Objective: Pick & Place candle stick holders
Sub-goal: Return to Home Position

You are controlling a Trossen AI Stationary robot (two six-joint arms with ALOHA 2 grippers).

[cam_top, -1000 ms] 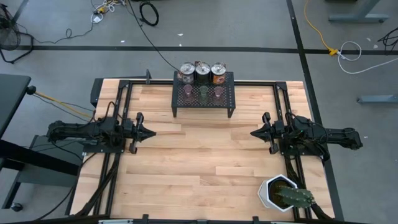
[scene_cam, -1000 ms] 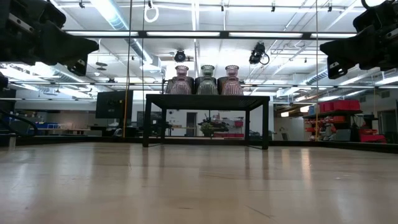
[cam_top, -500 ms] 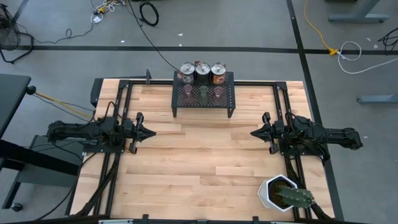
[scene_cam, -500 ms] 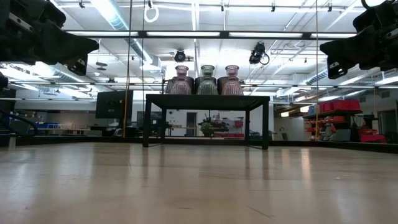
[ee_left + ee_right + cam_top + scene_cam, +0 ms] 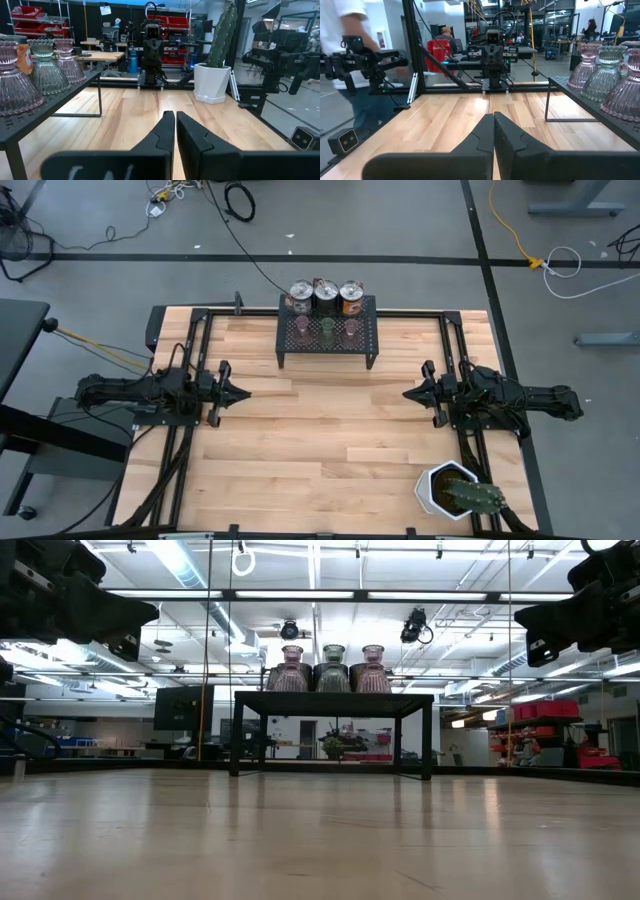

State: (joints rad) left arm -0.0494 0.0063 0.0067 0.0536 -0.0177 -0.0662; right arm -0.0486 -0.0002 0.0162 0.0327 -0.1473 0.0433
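Presently both my arms lie folded low, one at each side edge of the surface (image 5: 320, 440), pointing at each other across bare wood. My left end effector (image 5: 240, 393) is closed, its fingers pressed together on nothing. My right end effector (image 5: 408, 393) is likewise closed and empty. Both are well apart from the work.

All three candle stick holders stand on the black mesh rack (image 5: 285, 345) at the middle of the far edge. The three glass cups (image 5: 327, 327) form a row on the rack top, pink, olive-green, pink, upright and close together. The three cans form a second row behind them, along the rack's far rim. I judge placement complete, with only the parking of the arms in hand, and that looks all but done.

Hazards, as I assess them:

1. The cans sit close to the far rim, and from above I cannot tell how much mesh lies behind them. A jolt to the rack or the surface could send one off the back.
2. The glass cups look light and stand close together, so a nudge to one would likely carry into the next.
3. The white cactus pot (image 5: 440, 488) stands at the near right corner, just beside my right arm's base. A wide swing of that arm could clip it.
4. A person (image 5: 345, 30) stands beyond the surface and could be struck if they reached in while the arms are live.
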